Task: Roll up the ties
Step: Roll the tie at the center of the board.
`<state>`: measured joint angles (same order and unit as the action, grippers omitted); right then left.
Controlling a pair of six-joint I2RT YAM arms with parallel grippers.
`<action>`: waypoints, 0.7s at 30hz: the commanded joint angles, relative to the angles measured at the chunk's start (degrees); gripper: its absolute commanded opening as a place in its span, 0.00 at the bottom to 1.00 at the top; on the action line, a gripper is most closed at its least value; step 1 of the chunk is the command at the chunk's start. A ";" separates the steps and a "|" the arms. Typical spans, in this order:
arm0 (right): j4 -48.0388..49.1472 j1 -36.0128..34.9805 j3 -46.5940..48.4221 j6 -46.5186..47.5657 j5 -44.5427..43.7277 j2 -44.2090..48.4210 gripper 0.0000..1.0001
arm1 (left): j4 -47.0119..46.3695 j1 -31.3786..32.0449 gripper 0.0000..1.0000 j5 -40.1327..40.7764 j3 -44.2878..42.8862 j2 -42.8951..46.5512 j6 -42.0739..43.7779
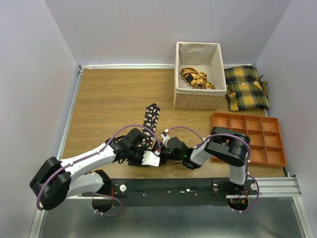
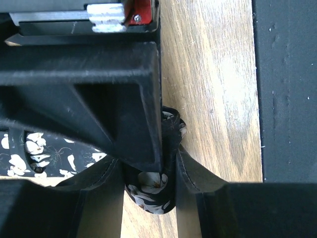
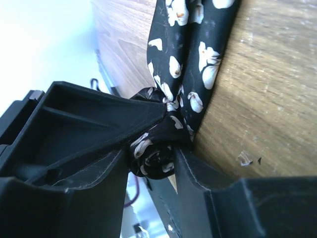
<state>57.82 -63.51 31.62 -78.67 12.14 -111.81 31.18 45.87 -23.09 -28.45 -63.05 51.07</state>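
Left claw (image 2: 148, 210) around coiled tie (image 2: 149, 186)

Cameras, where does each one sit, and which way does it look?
Top external: high behind the robot, looking down at the wooden table; the left arm and right arm show.
Left wrist: on the left arm, looking down at the black flowered fabric tie between its own black fingers.
Right wrist: on the right arm, looking at that tie's rolled end between its own fingers.
Shared: both wrist views show the tie.
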 commanded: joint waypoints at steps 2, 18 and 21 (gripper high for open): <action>-27.39 -0.04 0.73 10.29 -2.64 3.70 0.54 | 2.40 0.36 0.00 -2.57 1.64 -1.91 -0.26; -36.82 -0.04 0.99 15.92 -1.77 14.08 0.54 | 3.54 -0.69 0.00 -3.71 0.94 -3.22 -1.85; -33.40 0.05 -1.72 13.47 -1.07 13.90 0.54 | 4.15 -0.87 0.00 -3.80 0.68 -3.22 -1.41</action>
<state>30.65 -63.31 33.76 -65.82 11.66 -97.73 29.43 45.58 -26.96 -28.93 -64.75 50.30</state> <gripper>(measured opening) 0.544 0.432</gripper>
